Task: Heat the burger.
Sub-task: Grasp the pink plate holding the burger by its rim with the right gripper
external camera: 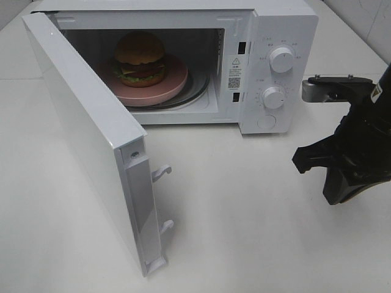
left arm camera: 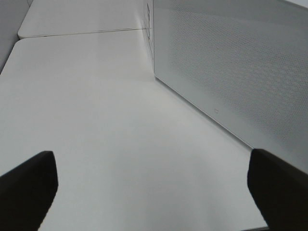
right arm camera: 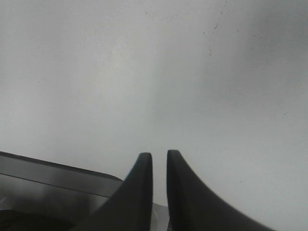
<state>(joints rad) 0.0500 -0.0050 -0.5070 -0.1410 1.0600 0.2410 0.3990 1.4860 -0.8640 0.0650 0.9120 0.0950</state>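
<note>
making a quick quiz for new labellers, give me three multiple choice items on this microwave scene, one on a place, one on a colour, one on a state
1. Where is the burger?
A on top of the microwave
B on the plate inside the microwave
C balanced on the edge of the door

2. What colour is the plate?
A blue
B black
C pink

3. How is the microwave door?
A swung open
B shut
C taken off

Answers:
1 B, the burger sits on the plate within the cavity.
2 C, the rim showing around the burger is pink.
3 A, the door stands out to the left of the high view, leaving the cavity in plain sight.
</note>
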